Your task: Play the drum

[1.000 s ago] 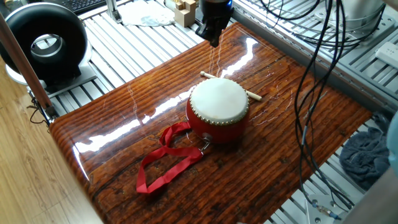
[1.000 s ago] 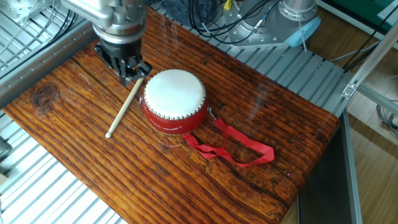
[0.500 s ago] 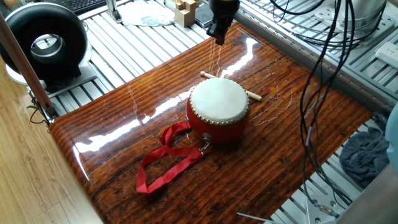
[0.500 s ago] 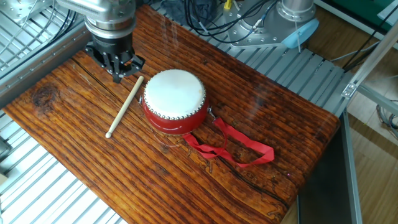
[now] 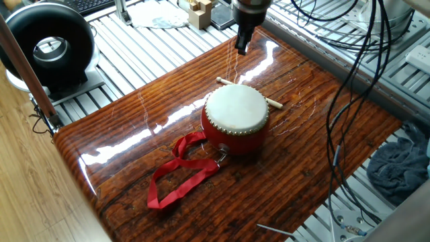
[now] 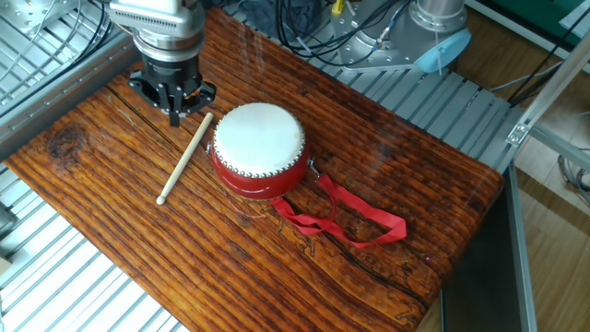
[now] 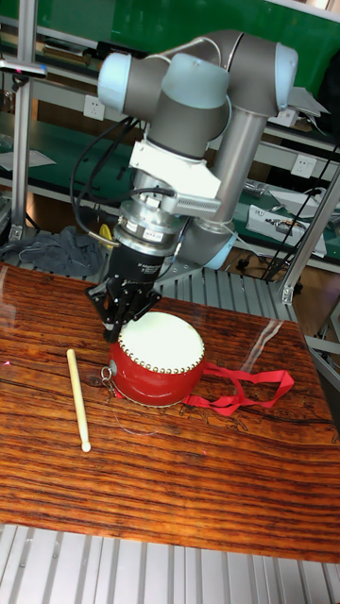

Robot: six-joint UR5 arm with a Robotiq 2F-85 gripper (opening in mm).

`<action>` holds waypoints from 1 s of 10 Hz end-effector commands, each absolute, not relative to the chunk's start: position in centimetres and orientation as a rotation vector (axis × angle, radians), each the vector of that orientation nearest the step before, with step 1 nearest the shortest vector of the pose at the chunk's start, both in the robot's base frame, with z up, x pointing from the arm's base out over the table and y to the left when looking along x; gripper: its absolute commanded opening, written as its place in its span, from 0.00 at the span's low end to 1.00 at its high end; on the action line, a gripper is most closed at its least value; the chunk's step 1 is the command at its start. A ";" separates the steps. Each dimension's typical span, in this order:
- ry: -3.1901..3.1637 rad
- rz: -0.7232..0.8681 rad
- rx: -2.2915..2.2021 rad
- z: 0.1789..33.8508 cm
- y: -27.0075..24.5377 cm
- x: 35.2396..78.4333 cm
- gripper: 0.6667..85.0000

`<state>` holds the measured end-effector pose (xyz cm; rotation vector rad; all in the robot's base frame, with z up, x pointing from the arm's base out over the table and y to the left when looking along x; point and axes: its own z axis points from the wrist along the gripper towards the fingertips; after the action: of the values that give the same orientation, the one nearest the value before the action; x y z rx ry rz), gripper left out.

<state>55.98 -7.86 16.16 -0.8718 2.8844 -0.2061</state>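
Note:
The drum (image 5: 235, 115) is small and round, with a red body and a cream skin, and it stands upright mid-table (image 6: 260, 146) (image 7: 156, 359). Its red ribbon strap (image 5: 180, 172) (image 6: 355, 218) trails loose over the wood. A thin pale stick (image 6: 184, 157) (image 7: 77, 398) lies flat beside the drum; in one fixed view the drum hides its middle. My gripper (image 5: 242, 47) (image 6: 173, 112) (image 7: 113, 330) points down near the stick's drum-side end, just off the drum's rim. Its fingers are together with nothing between them.
The dark wooden table (image 5: 302, 168) rests on ribbed metal rails. A black round device (image 5: 47, 42) sits past one corner, with wooden blocks (image 5: 199, 12) behind the gripper. Black cables (image 5: 349, 67) hang over one side above a blue cloth (image 5: 398, 165).
The gripper has turned about its wrist and shifted slightly sideways away from the drum's rim. The drum, the stick and the ribbon lie where they were.

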 end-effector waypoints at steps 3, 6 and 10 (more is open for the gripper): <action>2.860 -0.181 -0.902 15.7 -7.9 55.8 0.00; 2.857 -0.173 -0.898 15.7 -7.7 55.9 0.00; 2.864 -0.311 -0.841 16.1 -10.0 56.5 0.00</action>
<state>56.50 -8.90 15.82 -0.8881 2.8461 -0.2566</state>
